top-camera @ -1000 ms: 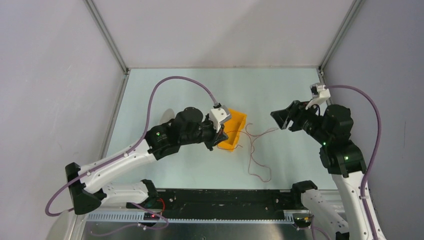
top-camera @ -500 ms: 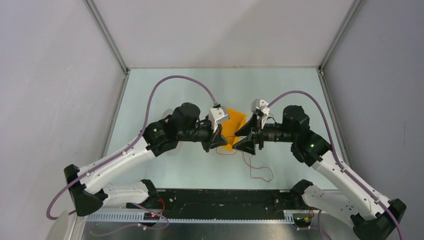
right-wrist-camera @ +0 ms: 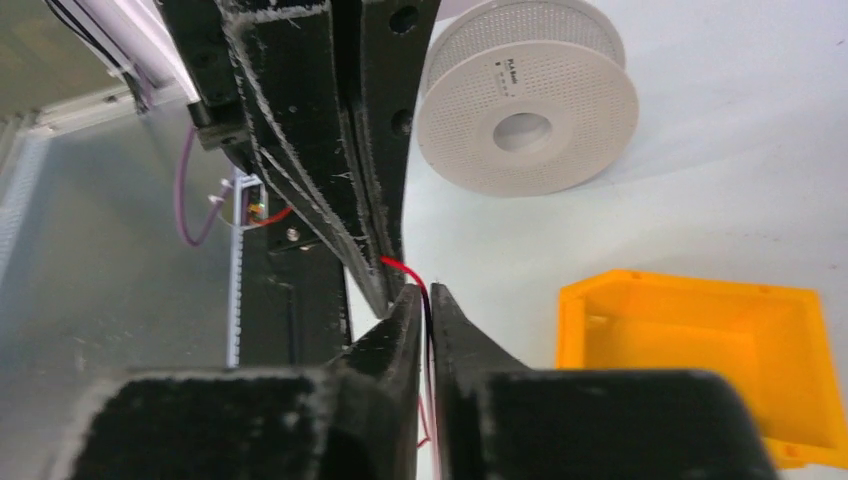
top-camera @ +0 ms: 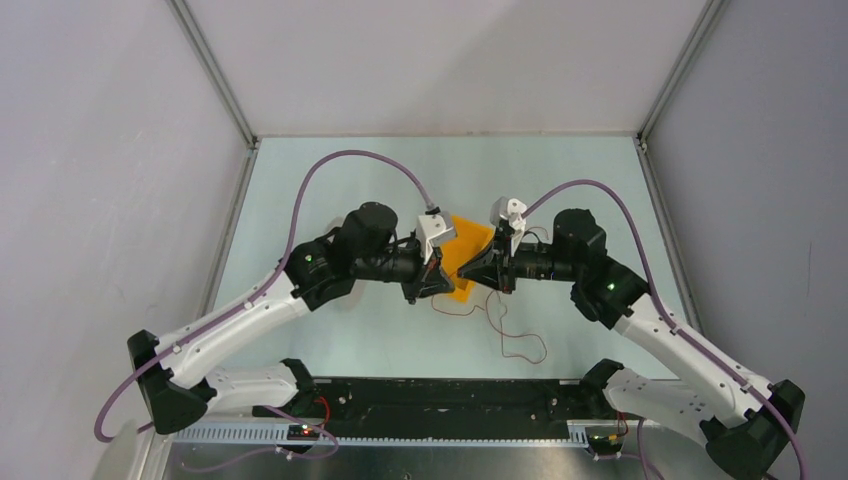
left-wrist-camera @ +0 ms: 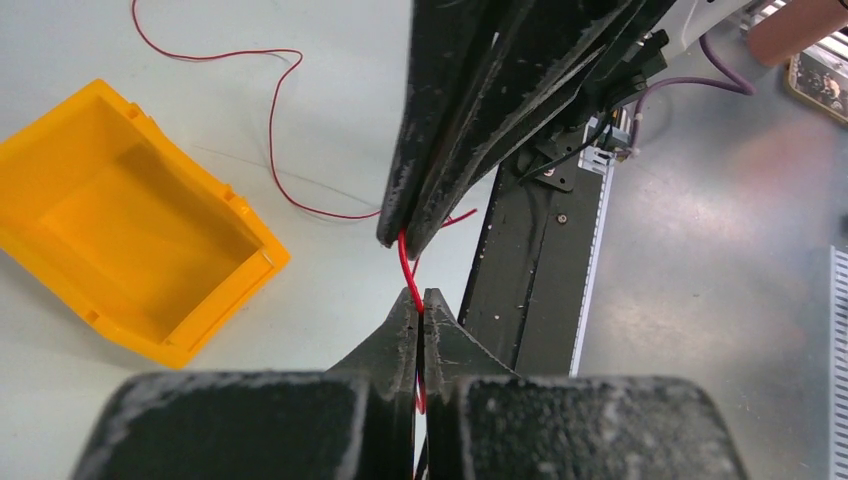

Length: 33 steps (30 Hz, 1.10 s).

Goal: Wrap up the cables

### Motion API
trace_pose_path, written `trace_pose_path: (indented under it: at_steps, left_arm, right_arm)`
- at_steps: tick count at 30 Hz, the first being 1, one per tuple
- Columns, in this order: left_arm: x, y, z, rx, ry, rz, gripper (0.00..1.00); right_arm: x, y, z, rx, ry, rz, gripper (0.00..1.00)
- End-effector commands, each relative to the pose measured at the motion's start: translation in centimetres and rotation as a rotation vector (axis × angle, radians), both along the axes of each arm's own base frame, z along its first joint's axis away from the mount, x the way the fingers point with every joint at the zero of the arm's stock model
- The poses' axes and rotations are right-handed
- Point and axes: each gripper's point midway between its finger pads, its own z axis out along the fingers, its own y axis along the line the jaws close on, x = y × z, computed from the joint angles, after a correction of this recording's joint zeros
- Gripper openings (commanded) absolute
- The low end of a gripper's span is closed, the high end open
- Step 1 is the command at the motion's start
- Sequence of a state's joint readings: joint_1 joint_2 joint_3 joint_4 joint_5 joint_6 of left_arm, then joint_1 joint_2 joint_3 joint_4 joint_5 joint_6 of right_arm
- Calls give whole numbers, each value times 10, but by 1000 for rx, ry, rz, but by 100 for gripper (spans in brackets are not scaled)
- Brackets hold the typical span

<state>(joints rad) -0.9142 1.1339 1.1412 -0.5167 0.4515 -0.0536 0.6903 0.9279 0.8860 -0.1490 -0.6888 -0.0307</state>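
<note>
Left gripper (left-wrist-camera: 420,300) clamping cable (left-wrist-camera: 404,260), jaws fully closed. Right gripper (right-wrist-camera: 421,296) facing it tip to tip, pinching same cable, jaws nearly together. Cable slack trailing across bench (top-camera: 330,180), near side of orange bin (left-wrist-camera: 150,215).

The cable (left-wrist-camera: 405,262) is seen as bright red, the bin (left-wrist-camera: 130,230) as orange-yellow, the spool (right-wrist-camera: 527,110) as white and dotted all over with fine perforations, the table (top-camera: 560,180) as pale mint, the arm leads (top-camera: 350,154) as lilac.

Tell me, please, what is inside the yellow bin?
Nothing: the left wrist view shows the yellow bin with bare floor and walls. The red cable runs outside it. A floor strip behind its near wall is covered.
</note>
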Motion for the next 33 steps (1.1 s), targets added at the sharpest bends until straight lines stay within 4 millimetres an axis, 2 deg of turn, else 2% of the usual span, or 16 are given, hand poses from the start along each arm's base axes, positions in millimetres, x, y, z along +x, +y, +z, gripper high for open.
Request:
trace_pose_path:
  at_steps: [1,2,3,7,13,19,24,31,33]
  left_arm:
    - [1,3,28,-69,-31,5,3]
    - [4,5,27,-68,-28,19,9]
    - [5,7,28,-72,-27,23,14]
    - [15,23,32,-95,-31,75,25]
    - [19,24,45,-158,-86,83,28]
    - [20,24,53,-225,-138,84,27]
    - [20,21,69,-308,-200,76,27]
    - [19,19,79,-458,-290,70,29]
    - [19,19,77,-463,-287,70,25]
  right_arm:
    - [3,2,30,84,-68,-16,2]
    - [2,1,35,101,-65,-15,0]
    - [1,-1,48,145,-67,-22,0]
    - [-5,-11,86,269,-76,-54,0]
    - [-15,-22,115,397,-92,-97,0]
    - [-6,-32,119,430,-72,-184,0]
    - [-4,-29,118,441,-29,-176,0]
    - [-9,-26,123,480,-2,-144,0]
    - [-10,-27,124,487,-4,-145,0]
